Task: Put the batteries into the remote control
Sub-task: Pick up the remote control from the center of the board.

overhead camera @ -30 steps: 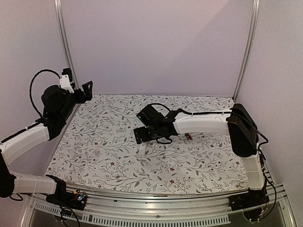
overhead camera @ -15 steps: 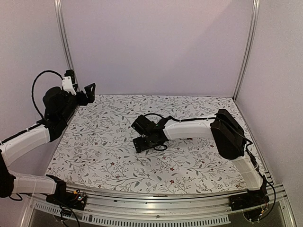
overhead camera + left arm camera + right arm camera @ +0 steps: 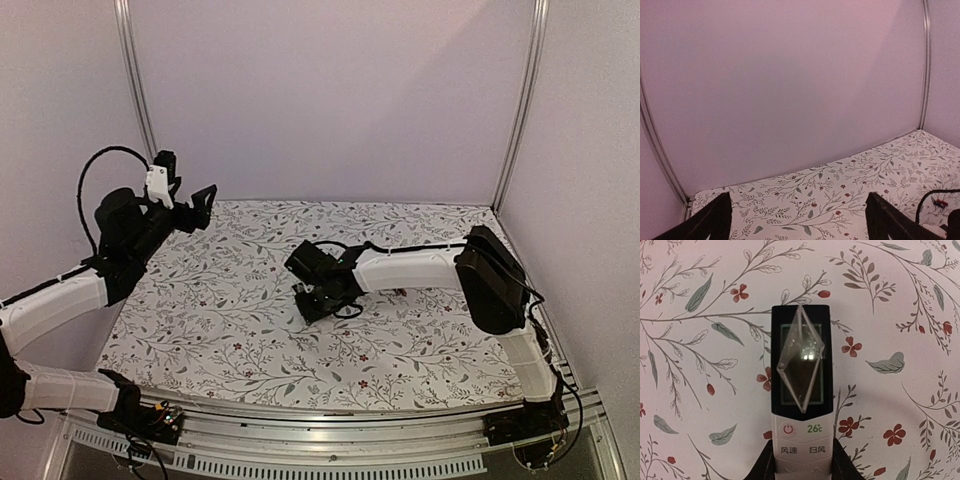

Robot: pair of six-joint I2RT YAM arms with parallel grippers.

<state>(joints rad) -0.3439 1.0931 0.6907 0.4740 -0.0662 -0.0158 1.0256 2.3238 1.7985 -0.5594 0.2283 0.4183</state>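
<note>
- As the right arm is settling low over the middle of the bench (image 3: 210, 330), the right gripper (image 3: 802, 462) is narrowing its jaws from wide apart to a pinch on the button end of the remote control (image 3: 801, 390). Both dark fingers (image 3: 766, 465) appear to be pressing against its white sides.
- The remote control is lying flat on the bench with its display and buttons facing up, and a clear glinting shape is sitting over the display.
- The left gripper (image 3: 797, 215) is drifting slightly inward at the left side, its jaws spread and holding nothing.
- What are probably the batteries (image 3: 939, 203), small and dark with red, are lying apart from the remote control, near the right forearm.
- The task is only just getting under way. The battery bay is probably sitting on the hidden underside, so the remote control is likely needing a turn-over before any loading.
</note>
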